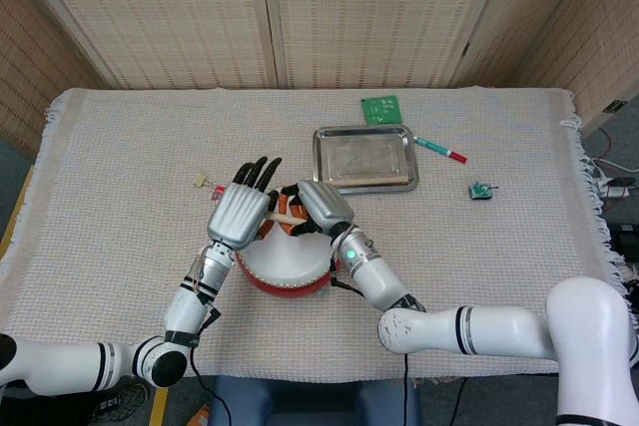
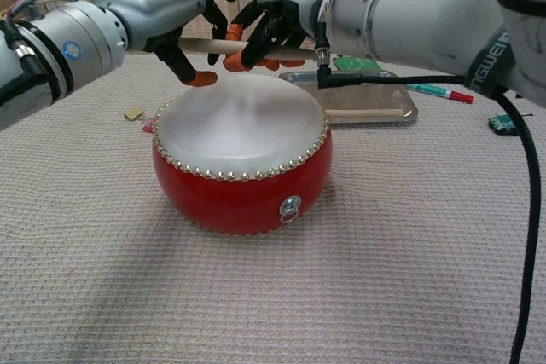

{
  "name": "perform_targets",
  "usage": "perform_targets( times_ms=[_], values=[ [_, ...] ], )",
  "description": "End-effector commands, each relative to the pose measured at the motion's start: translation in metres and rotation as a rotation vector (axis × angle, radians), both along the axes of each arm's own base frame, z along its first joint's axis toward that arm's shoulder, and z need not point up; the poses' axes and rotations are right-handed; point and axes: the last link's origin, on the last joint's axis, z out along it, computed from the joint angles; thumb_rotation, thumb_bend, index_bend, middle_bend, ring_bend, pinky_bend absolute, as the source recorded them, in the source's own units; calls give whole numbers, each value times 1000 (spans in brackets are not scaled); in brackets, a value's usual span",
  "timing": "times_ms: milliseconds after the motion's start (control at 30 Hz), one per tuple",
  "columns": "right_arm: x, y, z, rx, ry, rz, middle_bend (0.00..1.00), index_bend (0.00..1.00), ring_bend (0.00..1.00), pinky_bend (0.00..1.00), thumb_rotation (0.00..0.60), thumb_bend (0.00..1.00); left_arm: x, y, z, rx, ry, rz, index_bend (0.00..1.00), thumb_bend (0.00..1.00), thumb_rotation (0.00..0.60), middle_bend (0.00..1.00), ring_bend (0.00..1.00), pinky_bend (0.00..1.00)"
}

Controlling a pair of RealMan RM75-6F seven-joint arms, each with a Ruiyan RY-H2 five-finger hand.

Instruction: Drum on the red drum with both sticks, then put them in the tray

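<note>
Stick (image 2: 205, 43) lies across both hands above drum (image 2: 241, 168): R hand (image 2: 277, 19) at 3 o'clock pinches it; L hand (image 2: 166, 14), 9 o'clock, fingers spread.

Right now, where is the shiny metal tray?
In the head view, the shiny metal tray lies right of centre, just behind the red drum, with a green circuit board beyond it.

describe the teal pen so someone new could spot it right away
Start at the steel tray behind the red drum. Just off its right edge lies the pen, slanted on the cloth. It is teal with a red end, long and thin, unlike the green board nearby.
</note>
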Motion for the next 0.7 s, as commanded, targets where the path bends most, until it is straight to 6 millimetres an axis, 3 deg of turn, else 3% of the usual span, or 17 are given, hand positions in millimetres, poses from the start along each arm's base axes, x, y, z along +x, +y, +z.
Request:
perform_targets(
  times_ms=[33,300,500,700],
  values=[
    [-1,0,0,-4,-2,5,842,1000,763,926,600,448,0,0,3,3,-7,0,0,293,600,0,0,114],
    [-11,-1,9,-20,-4,1,843,1000,763,929,600,453,-8,2,15,8,16,11,0,295,600,0,0,108],
    [-26,-5,29,-53,11,-7,844,1000,764,929,600,454,-21,4,23,14,34,38,0,293,600,0,0,107],
    [-54,-11,58,-94,63,-29,844,1000,764,929,600,455,-34,7,35,31,29,65,0,291,600,0,0,107]
  ],
)
